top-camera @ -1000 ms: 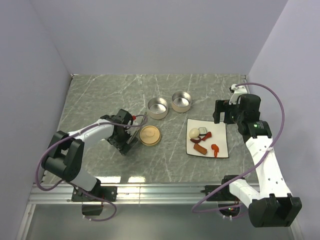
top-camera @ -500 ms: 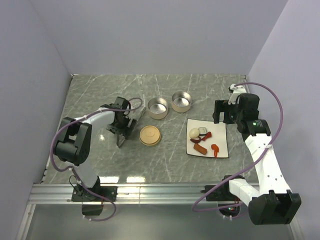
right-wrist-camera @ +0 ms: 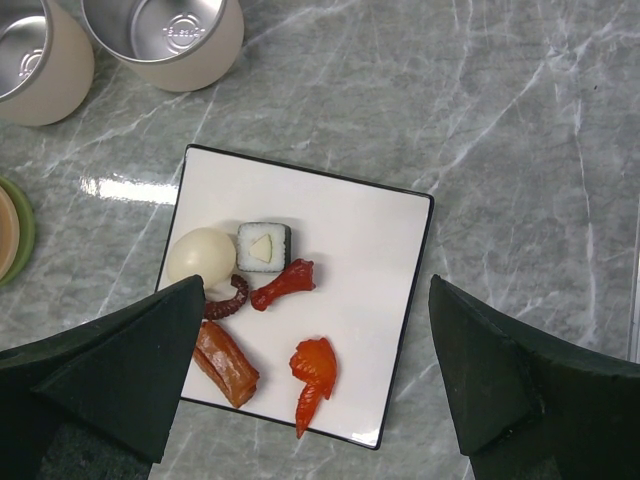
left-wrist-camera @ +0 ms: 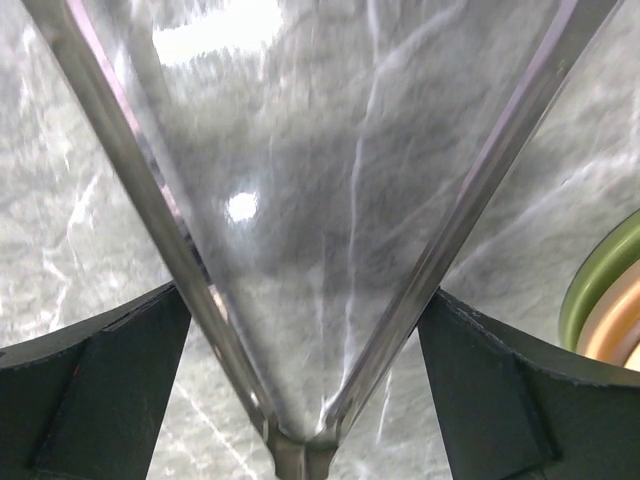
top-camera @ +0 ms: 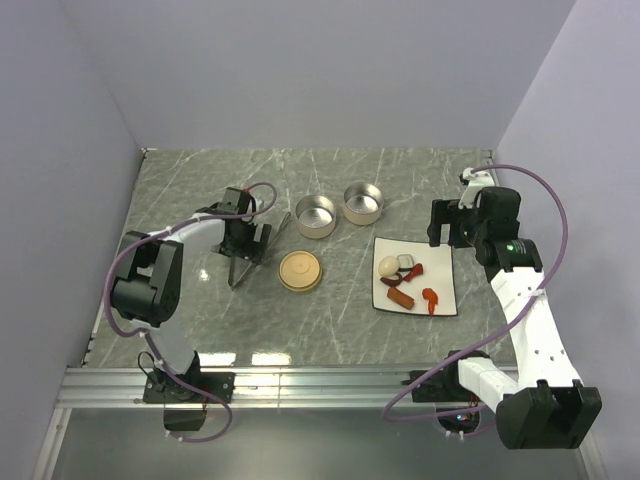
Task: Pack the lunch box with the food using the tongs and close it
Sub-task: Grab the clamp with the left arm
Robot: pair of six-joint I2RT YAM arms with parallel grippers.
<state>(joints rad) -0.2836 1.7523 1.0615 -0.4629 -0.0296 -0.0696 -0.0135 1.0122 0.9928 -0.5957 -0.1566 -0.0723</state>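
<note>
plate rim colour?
Black, around a white plate; clearest in the right wrist view.

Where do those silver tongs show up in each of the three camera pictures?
Top external: the tongs are left of centre, just left of the round lid.
Left wrist: the tongs fill the frame as a big V.
Right wrist: not in it.
Shared landmark: the round lid, at the left wrist view's right edge and the right wrist view's left edge.

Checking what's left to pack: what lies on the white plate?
On the plate: a white egg, a white-and-dark roll, a brown sausage, a red drumstick, a dark-red curl, a red shrimp. A finger of the right pincer covers one plate corner in its wrist view.
</note>
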